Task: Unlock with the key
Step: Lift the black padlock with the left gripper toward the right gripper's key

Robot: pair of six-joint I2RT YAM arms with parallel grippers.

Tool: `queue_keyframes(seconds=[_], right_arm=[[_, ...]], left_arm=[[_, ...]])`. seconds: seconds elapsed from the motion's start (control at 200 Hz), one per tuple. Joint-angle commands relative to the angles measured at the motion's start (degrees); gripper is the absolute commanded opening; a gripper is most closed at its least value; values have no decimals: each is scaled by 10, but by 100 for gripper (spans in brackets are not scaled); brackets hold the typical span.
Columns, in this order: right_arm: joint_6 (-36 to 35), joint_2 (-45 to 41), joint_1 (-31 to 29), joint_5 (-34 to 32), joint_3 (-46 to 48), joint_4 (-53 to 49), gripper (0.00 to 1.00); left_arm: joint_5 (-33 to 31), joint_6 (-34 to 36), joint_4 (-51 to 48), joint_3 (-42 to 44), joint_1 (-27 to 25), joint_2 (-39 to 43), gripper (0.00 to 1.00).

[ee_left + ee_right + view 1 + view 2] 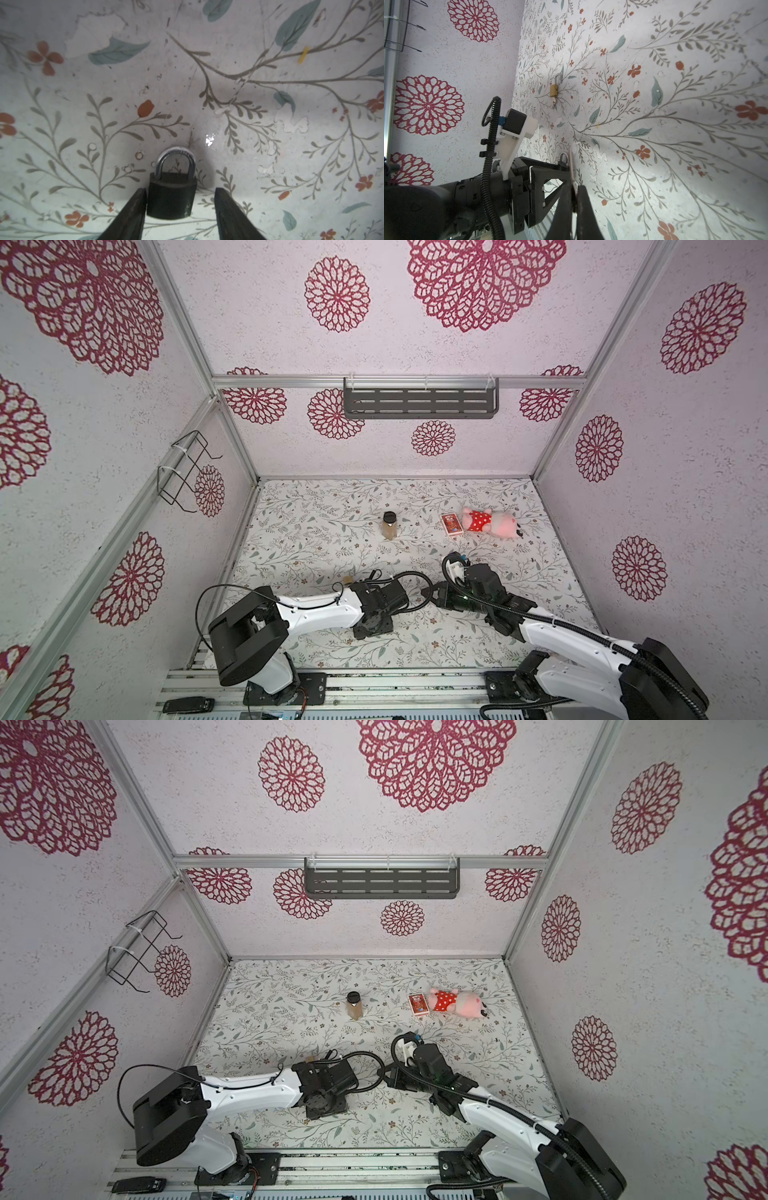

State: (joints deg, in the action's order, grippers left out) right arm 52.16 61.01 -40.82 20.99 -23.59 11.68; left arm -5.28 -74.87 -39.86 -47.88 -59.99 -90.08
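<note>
The dark padlock (pixel 171 197) lay flat on the flowered table (pixel 249 124), and its shackle (pixel 176 160) sat closed in the body, so I judge that the unlocking itself was not yet done. Around the padlock stood the left gripper (pixel 180 189), about half open: one finger (pixel 133 207) touched the side of the body, while a clear gap remained at the other side, so there was no firm hold. Well above the table and off to the right of the padlock, the right gripper (pixel 574 185) was closed tight on a thin pale strip (pixel 571 164); this may be the key seen from its edge, but I cannot tell for sure. What was left, as I judge it: to clamp the body, to bring the key into the keyhole, and to turn it. Close to the padlock stood only the left gripper. Beyond the padlock the table was open; a brass padlock (pixel 554 90) with a key in it lay well apart. The jar (pixel 390 526), the card box (pixel 451 525) and the plush toy (pixel 492 523) were far from the padlock, toward the back wall.
</note>
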Motion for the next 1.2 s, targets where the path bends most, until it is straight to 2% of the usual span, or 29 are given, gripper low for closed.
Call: queue_keyframes(seconds=[0.0,0.475,0.71,1.196], right_arm=[[6,-8,5,-3,4,14,0],[16,-18,12,1,17,28,0],[21,-18,14,6,19,37,0],[12,-37,17,9,13,15,0]], left_arm=[[-14,2,-16,-14,-9,-14,54],[-39,-20,-40,-7,-12,-38,46],[-34,-19,-34,-10,-13,-46,38],[-62,-12,-58,-44,-13,-4,24]])
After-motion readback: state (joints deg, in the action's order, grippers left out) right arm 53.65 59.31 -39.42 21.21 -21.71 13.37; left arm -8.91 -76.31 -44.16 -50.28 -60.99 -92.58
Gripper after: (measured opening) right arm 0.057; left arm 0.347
